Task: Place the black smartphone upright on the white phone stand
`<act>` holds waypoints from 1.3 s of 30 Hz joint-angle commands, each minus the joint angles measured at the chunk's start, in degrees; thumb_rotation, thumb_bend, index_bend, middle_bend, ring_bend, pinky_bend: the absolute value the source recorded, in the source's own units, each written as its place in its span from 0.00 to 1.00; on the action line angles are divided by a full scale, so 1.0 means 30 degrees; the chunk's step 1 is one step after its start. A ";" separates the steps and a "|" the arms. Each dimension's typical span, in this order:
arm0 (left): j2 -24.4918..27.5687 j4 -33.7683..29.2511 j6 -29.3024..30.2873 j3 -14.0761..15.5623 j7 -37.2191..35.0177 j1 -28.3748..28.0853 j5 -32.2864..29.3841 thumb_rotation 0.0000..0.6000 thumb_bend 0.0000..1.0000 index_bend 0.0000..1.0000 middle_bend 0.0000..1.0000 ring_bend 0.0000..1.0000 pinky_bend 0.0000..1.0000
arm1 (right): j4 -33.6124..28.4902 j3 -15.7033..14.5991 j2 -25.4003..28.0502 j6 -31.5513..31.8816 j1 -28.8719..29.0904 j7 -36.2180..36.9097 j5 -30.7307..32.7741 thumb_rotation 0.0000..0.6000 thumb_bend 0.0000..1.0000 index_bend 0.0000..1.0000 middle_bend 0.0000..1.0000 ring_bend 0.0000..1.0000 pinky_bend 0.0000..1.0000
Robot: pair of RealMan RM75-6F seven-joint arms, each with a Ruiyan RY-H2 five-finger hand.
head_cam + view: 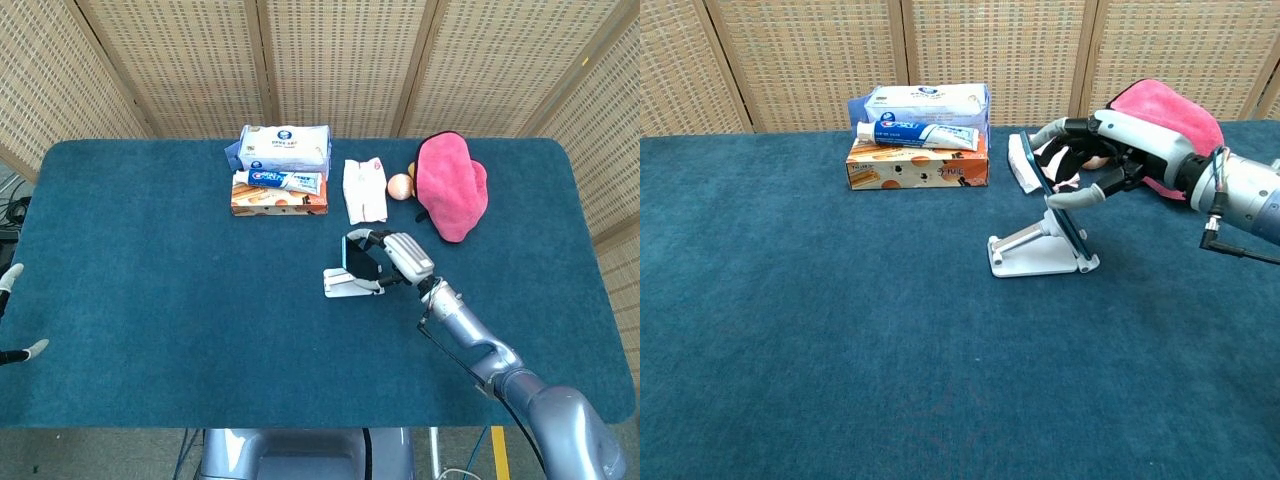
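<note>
The black smartphone (1049, 196) leans tilted back against the white phone stand (1032, 256), its lower edge down at the stand's front lip. My right hand (1113, 150) reaches in from the right and grips the phone, one finger over its top edge and the thumb on its lower side. From above, the smartphone (358, 258) sits over the stand (343, 286) with the right hand (405, 255) just to the right of it. Only the pale fingertips of my left hand (10, 276) show at the far left table edge, spread apart and holding nothing.
At the back stand a tissue pack (285, 147), a toothpaste tube on an orange box (279, 193), a white packet (365, 189), a small peach-coloured ball (399, 185) and a pink cloth (450, 186). The blue tabletop (170, 300) spreads left and in front of the stand.
</note>
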 commanded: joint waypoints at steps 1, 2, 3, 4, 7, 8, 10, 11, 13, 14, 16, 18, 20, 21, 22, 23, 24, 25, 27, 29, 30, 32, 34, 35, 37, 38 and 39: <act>-0.0014 -0.0045 -0.0049 -0.0004 0.0068 -0.0047 -0.0027 1.00 0.00 0.00 0.00 0.00 0.00 | 0.0420 -0.0125 -0.0265 0.0041 -0.0086 0.0297 0.0018 1.00 0.76 0.46 0.54 0.41 0.32; -0.0016 -0.0085 -0.0056 -0.0010 0.0134 -0.0064 -0.0057 1.00 0.00 0.00 0.00 0.00 0.00 | 0.0560 -0.0155 -0.0338 0.0086 -0.0107 0.0373 0.0011 1.00 0.76 0.46 0.54 0.41 0.32; -0.0019 -0.0105 -0.0059 -0.0013 0.0178 -0.0071 -0.0093 1.00 0.00 0.00 0.00 0.00 0.00 | 0.0692 -0.0172 -0.0400 0.0114 -0.0110 0.0432 0.0011 1.00 0.76 0.46 0.54 0.41 0.32; -0.0018 -0.0114 -0.0063 -0.0012 0.0197 -0.0074 -0.0114 1.00 0.00 0.00 0.00 0.00 0.00 | 0.0820 -0.0181 -0.0460 0.0140 -0.0109 0.0469 0.0016 1.00 0.76 0.46 0.54 0.41 0.32; -0.0020 -0.0131 -0.0058 -0.0008 0.0225 -0.0081 -0.0132 1.00 0.00 0.00 0.00 0.00 0.00 | 0.1071 -0.0186 -0.0584 0.0172 -0.0110 0.0604 0.0060 1.00 0.76 0.46 0.54 0.41 0.32; -0.0019 -0.0131 -0.0056 -0.0004 0.0238 -0.0081 -0.0139 1.00 0.00 0.00 0.00 0.00 0.00 | 0.1141 -0.0192 -0.0614 0.0172 -0.0103 0.0644 0.0071 1.00 0.76 0.46 0.54 0.41 0.32; -0.0023 -0.0113 -0.0031 0.0009 0.0211 -0.0068 -0.0115 1.00 0.00 0.00 0.00 0.00 0.00 | 0.1309 -0.0300 -0.0658 0.0210 -0.0111 0.0675 0.0004 1.00 0.75 0.46 0.54 0.41 0.32; -0.0025 -0.0124 -0.0028 0.0005 0.0215 -0.0075 -0.0114 1.00 0.00 0.00 0.00 0.00 0.00 | 0.1393 -0.0361 -0.0680 0.0235 -0.0120 0.0642 -0.0038 1.00 0.75 0.46 0.53 0.41 0.32; -0.0023 -0.0139 -0.0033 0.0005 0.0236 -0.0083 -0.0123 1.00 0.00 0.00 0.00 0.00 0.00 | 0.1486 -0.0422 -0.0710 0.0265 -0.0134 0.0619 -0.0075 1.00 0.74 0.45 0.50 0.40 0.32; -0.0021 -0.0150 -0.0041 0.0007 0.0250 -0.0088 -0.0137 1.00 0.00 0.00 0.00 0.00 0.00 | 0.1540 -0.0489 -0.0723 0.0299 -0.0151 0.0635 -0.0121 1.00 0.71 0.43 0.46 0.38 0.32; -0.0019 -0.0161 -0.0049 0.0008 0.0269 -0.0097 -0.0147 1.00 0.00 0.00 0.00 0.00 0.00 | 0.1567 -0.0610 -0.0703 0.0345 -0.0168 0.0757 -0.0217 1.00 0.61 0.36 0.39 0.34 0.32; -0.0019 -0.0165 -0.0049 0.0010 0.0283 -0.0101 -0.0157 1.00 0.00 0.00 0.00 0.00 0.00 | 0.1581 -0.0740 -0.0667 0.0436 -0.0183 0.0939 -0.0328 1.00 0.51 0.29 0.32 0.29 0.32; -0.0023 -0.0166 -0.0047 0.0010 0.0299 -0.0107 -0.0164 1.00 0.00 0.00 0.00 0.00 0.00 | 0.1635 -0.0893 -0.0623 0.0503 -0.0176 0.0929 -0.0474 1.00 0.48 0.27 0.28 0.27 0.32; -0.0027 -0.0173 -0.0054 0.0016 0.0321 -0.0113 -0.0165 1.00 0.00 0.00 0.00 0.00 0.00 | 0.1641 -0.0959 -0.0596 0.0566 -0.0166 0.0938 -0.0542 1.00 0.46 0.25 0.26 0.26 0.32; -0.0026 -0.0183 -0.0062 0.0023 0.0334 -0.0118 -0.0159 1.00 0.00 0.00 0.00 0.00 0.00 | 0.1629 -0.0989 -0.0577 0.0582 -0.0161 0.0957 -0.0566 1.00 0.45 0.24 0.24 0.25 0.32; -0.0026 -0.0195 -0.0062 0.0025 0.0342 -0.0120 -0.0159 1.00 0.00 0.00 0.00 0.00 0.00 | 0.1606 -0.1025 -0.0554 0.0597 -0.0153 0.0970 -0.0597 1.00 0.43 0.22 0.22 0.24 0.32; -0.0024 -0.0204 -0.0055 0.0026 0.0358 -0.0121 -0.0159 1.00 0.00 0.00 0.00 0.00 0.00 | 0.1577 -0.1047 -0.0529 0.0599 -0.0145 0.0987 -0.0611 1.00 0.42 0.21 0.21 0.23 0.32; -0.0022 -0.0215 -0.0045 0.0026 0.0375 -0.0122 -0.0157 1.00 0.00 0.00 0.00 0.00 0.00 | 0.1529 -0.1072 -0.0486 0.0592 -0.0134 0.1025 -0.0627 1.00 0.40 0.19 0.19 0.22 0.32; -0.0023 -0.0227 -0.0018 0.0030 0.0389 -0.0111 -0.0161 1.00 0.00 0.00 0.00 0.00 0.00 | 0.1426 -0.1133 -0.0368 0.0564 -0.0107 0.1031 -0.0663 1.00 0.37 0.17 0.16 0.20 0.32; -0.0026 -0.0232 -0.0008 0.0039 0.0399 -0.0109 -0.0152 1.00 0.00 0.00 0.00 0.00 0.00 | 0.1302 -0.1164 -0.0251 0.0548 -0.0093 0.0990 -0.0671 1.00 0.36 0.16 0.14 0.19 0.32; -0.0028 -0.0234 -0.0007 0.0044 0.0400 -0.0109 -0.0143 1.00 0.00 0.00 0.00 0.00 0.00 | 0.1255 -0.1159 -0.0209 0.0541 -0.0093 0.0959 -0.0654 1.00 0.36 0.15 0.14 0.18 0.32; -0.0027 -0.0235 -0.0011 0.0053 0.0405 -0.0114 -0.0128 1.00 0.00 0.00 0.00 0.00 0.00 | 0.1120 -0.1153 -0.0114 0.0517 -0.0101 0.0916 -0.0616 1.00 0.36 0.13 0.12 0.17 0.31; -0.0028 -0.0233 -0.0005 0.0056 0.0409 -0.0115 -0.0125 1.00 0.00 0.00 0.00 0.00 0.00 | 0.0976 -0.1182 0.0008 0.0487 -0.0111 0.0904 -0.0608 1.00 0.36 0.11 0.10 0.16 0.29; -0.0029 -0.0234 0.0003 0.0055 0.0408 -0.0113 -0.0126 1.00 0.00 0.00 0.00 0.00 0.00 | 0.0888 -0.1188 0.0074 0.0495 -0.0121 0.0888 -0.0600 1.00 0.36 0.10 0.08 0.14 0.28; -0.0029 -0.0229 0.0017 0.0055 0.0396 -0.0108 -0.0128 1.00 0.00 0.00 0.00 0.00 0.00 | 0.0741 -0.1187 0.0195 0.0544 -0.0151 0.0824 -0.0581 1.00 0.36 0.06 0.04 0.11 0.25; -0.0026 -0.0231 0.0022 0.0055 0.0386 -0.0106 -0.0125 1.00 0.00 0.00 0.00 0.00 0.00 | 0.0658 -0.1204 0.0267 0.0543 -0.0162 0.0803 -0.0584 1.00 0.36 0.04 0.02 0.08 0.23; -0.0022 -0.0233 0.0024 0.0057 0.0375 -0.0104 -0.0119 1.00 0.00 0.00 0.00 0.00 0.00 | 0.0546 -0.1206 0.0357 0.0557 -0.0180 0.0808 -0.0574 1.00 0.36 0.02 0.01 0.07 0.21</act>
